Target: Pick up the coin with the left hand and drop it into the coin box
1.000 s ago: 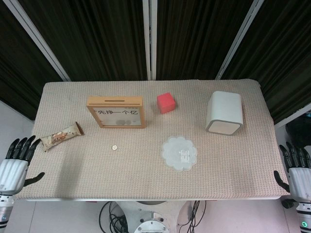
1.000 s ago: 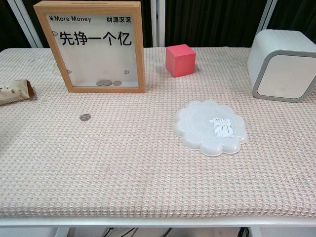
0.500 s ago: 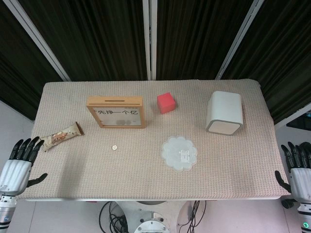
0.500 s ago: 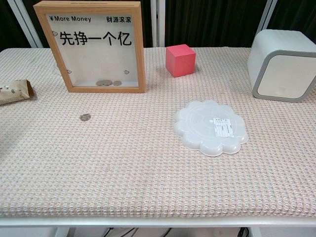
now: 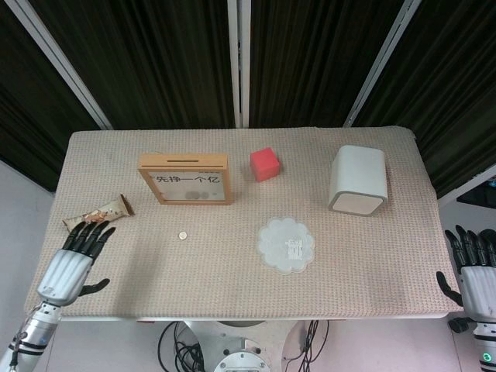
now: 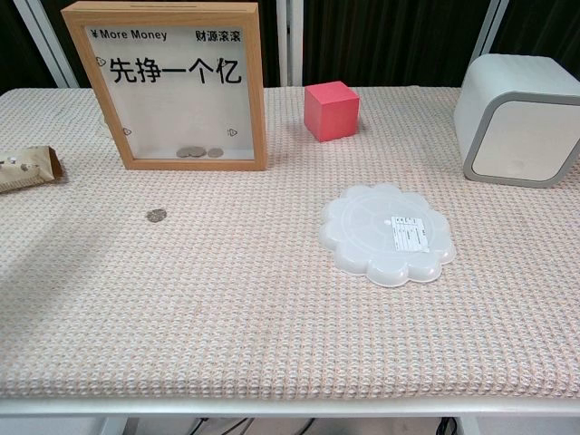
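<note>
A small coin [image 5: 183, 235] [image 6: 157, 215] lies flat on the woven table cover, in front of the coin box. The coin box [image 5: 185, 178] [image 6: 172, 84] is a wooden frame with a clear front, Chinese lettering and a slot in its top; a few coins lie inside at the bottom. My left hand [image 5: 74, 261] hovers over the table's front left corner, fingers spread and empty, well left of the coin. My right hand [image 5: 474, 267] hangs off the table's right edge, fingers apart, holding nothing. Neither hand shows in the chest view.
A snack bar wrapper [image 5: 101, 212] [image 6: 24, 168] lies just beyond my left hand. A red cube [image 5: 265, 163] [image 6: 331, 111] stands right of the box. A white flower-shaped lid [image 5: 286, 244] [image 6: 386, 233] lies mid-table, and a white rounded container [image 5: 357, 180] [image 6: 517, 120] stands at the right.
My left hand has moved right and forward from off the table's left edge to above its front left corner. The right hand has barely shifted. The coin has not moved.
</note>
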`<state>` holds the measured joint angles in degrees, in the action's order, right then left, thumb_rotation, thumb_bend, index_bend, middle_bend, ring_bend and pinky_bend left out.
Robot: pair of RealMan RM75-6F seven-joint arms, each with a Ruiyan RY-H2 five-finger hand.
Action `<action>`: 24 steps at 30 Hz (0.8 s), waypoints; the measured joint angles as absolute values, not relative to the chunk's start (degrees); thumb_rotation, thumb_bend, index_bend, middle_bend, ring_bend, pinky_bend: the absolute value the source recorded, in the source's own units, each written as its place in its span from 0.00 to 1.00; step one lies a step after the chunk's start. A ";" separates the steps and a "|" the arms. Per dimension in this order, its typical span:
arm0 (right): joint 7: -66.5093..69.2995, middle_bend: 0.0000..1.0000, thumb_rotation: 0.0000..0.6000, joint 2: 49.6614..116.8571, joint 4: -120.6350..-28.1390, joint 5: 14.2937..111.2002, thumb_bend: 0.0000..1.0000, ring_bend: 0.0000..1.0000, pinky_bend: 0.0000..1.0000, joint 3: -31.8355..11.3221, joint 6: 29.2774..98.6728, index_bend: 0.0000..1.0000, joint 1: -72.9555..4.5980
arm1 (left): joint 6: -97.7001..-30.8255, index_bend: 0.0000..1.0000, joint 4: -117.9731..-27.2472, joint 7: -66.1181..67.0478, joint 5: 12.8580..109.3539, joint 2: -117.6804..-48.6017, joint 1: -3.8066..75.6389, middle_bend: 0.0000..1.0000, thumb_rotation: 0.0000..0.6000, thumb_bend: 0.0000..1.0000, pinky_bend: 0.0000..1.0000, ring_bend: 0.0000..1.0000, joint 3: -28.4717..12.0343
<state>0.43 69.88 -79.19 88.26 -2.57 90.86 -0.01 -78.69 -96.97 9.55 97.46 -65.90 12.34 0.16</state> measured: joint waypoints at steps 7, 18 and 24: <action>0.32 0.00 1.00 69.38 -80.37 88.37 0.28 0.00 0.00 -2.84 92.04 0.00 0.50 | -71.09 0.09 -97.12 16.88 97.32 -71.79 18.77 0.06 1.00 0.04 0.09 0.00 -2.46; 2.77 0.00 1.00 68.53 -79.83 86.54 0.28 0.00 0.00 -3.57 92.21 0.00 1.48 | -64.01 0.17 -88.16 20.74 88.57 -82.02 24.22 0.14 1.00 0.04 0.20 0.05 -6.01; 3.05 0.00 1.00 68.43 -79.80 86.33 0.29 0.00 0.00 -3.75 91.48 0.00 1.25 | -61.45 0.23 -82.38 18.31 85.28 -86.11 26.54 0.17 1.00 0.06 0.25 0.10 -6.79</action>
